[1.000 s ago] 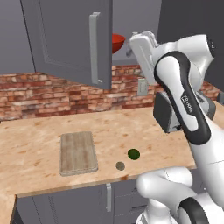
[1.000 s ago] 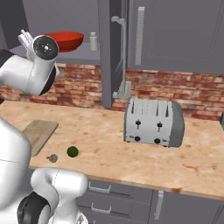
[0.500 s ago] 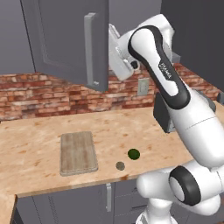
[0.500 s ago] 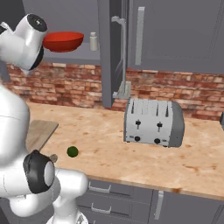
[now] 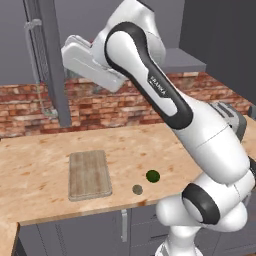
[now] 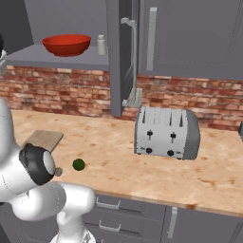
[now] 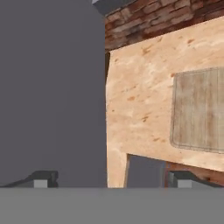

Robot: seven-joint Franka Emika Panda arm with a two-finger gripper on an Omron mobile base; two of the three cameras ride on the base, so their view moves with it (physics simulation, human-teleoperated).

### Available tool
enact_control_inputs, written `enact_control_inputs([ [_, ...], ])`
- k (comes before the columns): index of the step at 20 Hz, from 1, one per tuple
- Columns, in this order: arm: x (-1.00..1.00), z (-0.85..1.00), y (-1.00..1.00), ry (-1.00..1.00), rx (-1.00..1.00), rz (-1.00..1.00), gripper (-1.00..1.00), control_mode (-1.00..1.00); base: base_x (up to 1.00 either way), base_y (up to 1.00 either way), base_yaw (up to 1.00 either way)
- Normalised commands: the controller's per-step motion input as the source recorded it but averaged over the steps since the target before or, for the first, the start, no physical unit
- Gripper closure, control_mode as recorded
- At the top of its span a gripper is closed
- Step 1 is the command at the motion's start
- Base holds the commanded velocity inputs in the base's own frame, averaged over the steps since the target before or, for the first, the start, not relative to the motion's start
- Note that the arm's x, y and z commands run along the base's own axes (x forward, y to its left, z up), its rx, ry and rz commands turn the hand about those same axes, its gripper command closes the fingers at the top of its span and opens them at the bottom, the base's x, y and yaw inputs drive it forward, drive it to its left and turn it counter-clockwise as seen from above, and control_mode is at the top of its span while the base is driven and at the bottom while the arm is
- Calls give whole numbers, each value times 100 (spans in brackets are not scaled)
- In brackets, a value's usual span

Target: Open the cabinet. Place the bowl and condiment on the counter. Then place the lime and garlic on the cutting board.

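Note:
The cabinet's left door (image 5: 51, 65) stands swung out, edge-on to the left base view, its bar handle (image 6: 132, 57) on the outer side. On the shelf inside sit the red bowl (image 6: 66, 44) and the small condiment bottle (image 6: 101, 45). My hand (image 5: 80, 54) is raised just right of that door. In the hand view my gripper (image 7: 111, 180) is open, with nothing held and the grey door face (image 7: 52, 87) close by on its left. The cutting board (image 5: 89, 175) lies bare on the counter (image 5: 30, 165). The lime (image 5: 153, 175) and garlic (image 5: 137, 189) sit to its right.
A silver toaster (image 6: 166, 133) stands on the counter under the shut right cabinet door (image 6: 190, 33). A red brick wall (image 6: 199, 99) runs behind the counter. Lower grey drawers (image 6: 109, 213) line the front below it.
My arm has swung left along the cabinet front, and the left door has swung further out to edge-on. The bowl and bottle now show unobstructed in the right base view.

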Motion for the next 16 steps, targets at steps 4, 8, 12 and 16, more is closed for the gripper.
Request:
enact_control_inputs([
  [4, -1, -1, 46, -10, -14, -8, -100, -100, 0, 0, 0],
  [8, -10, 0, -60, -11, 1, -10, -100, -100, 0, 0, 0],
  [12, -10, -15, -100, -11, 8, -3, -100, -100, 0, 0, 0],
  [16, 8, -21, -100, -9, 8, -2, -100, -100, 0, 0, 0],
])
